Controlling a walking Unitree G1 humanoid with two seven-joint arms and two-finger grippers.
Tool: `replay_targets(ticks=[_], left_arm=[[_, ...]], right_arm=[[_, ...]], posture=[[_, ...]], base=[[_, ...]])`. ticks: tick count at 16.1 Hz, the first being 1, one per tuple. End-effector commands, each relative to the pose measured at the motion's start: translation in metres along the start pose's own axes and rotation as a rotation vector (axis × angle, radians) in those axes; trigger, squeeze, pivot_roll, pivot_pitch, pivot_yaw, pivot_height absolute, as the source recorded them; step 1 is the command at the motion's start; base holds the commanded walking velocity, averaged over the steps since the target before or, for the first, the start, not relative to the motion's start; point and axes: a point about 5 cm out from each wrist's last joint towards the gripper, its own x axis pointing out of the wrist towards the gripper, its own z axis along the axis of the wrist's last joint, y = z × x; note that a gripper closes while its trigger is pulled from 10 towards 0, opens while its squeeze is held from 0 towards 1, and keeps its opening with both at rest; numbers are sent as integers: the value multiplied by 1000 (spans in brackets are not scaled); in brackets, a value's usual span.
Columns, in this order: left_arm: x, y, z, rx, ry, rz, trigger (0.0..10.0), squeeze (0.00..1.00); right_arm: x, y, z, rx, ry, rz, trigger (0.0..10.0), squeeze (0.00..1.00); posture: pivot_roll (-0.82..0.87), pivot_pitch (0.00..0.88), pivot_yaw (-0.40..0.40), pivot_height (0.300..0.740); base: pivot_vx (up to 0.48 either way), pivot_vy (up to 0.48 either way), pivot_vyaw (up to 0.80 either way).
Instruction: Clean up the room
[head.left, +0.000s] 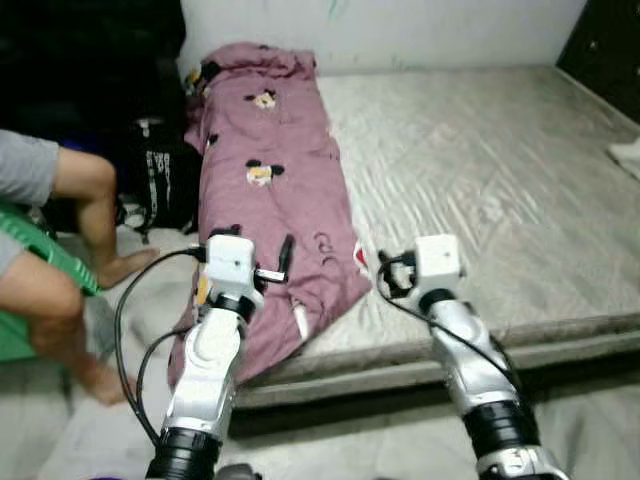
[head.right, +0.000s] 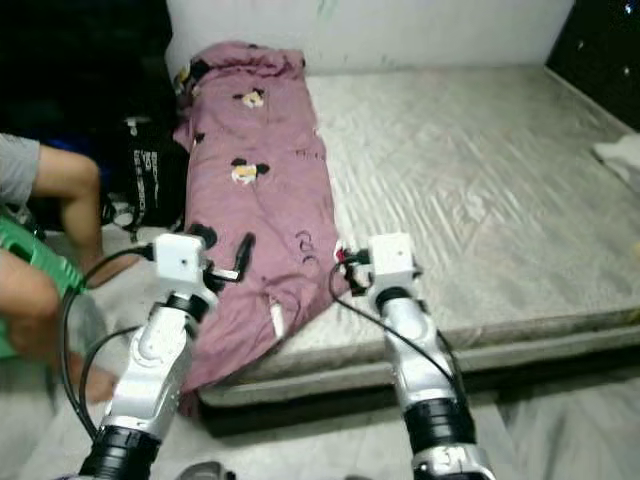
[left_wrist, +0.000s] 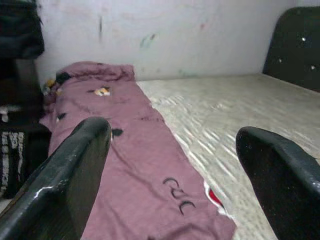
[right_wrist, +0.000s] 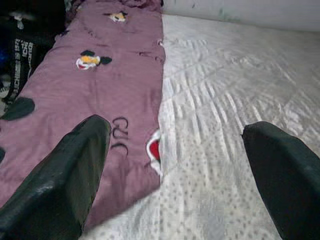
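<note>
Left gripper and right gripper both spread wide, I hover over the mauve cartoon-print blanket along the bare grey mattress's left edge; next I must pinch its near hem.

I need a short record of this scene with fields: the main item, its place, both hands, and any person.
main item: mauve blanket with cartoon prints
place: along the left side of the mattress, near end hanging over the edge
left hand: open, over the blanket's near end
right hand: open, beside the blanket's near corner
person: bare legs on the floor, left of the bed
</note>
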Motion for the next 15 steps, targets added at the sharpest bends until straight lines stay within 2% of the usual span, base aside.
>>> replay_targets(ticks=[1,5,9,15], left_arm=[[-2,11,-1,12,10,29,10000,0],[-1,10,-2,10,13,20,10000,0],[0,10,-2,14,13,21,10000,0],[1,8,-2,-6,12,18,10000,0]], right_arm=[[3,11,5,13,-12,34,10000,0],[3,13,6,1,-23,48,10000,0],[3,13,6,6,-19,44,10000,0],[3,12,4,10,-9,35,10000,0]], posture=[[68,0,-19,740],[67,0,-17,740],[67,0,-16,740],[67,0,-15,740]], base=[[307,0,0],[130,0,0],[330,0,713],[0,0,0]])
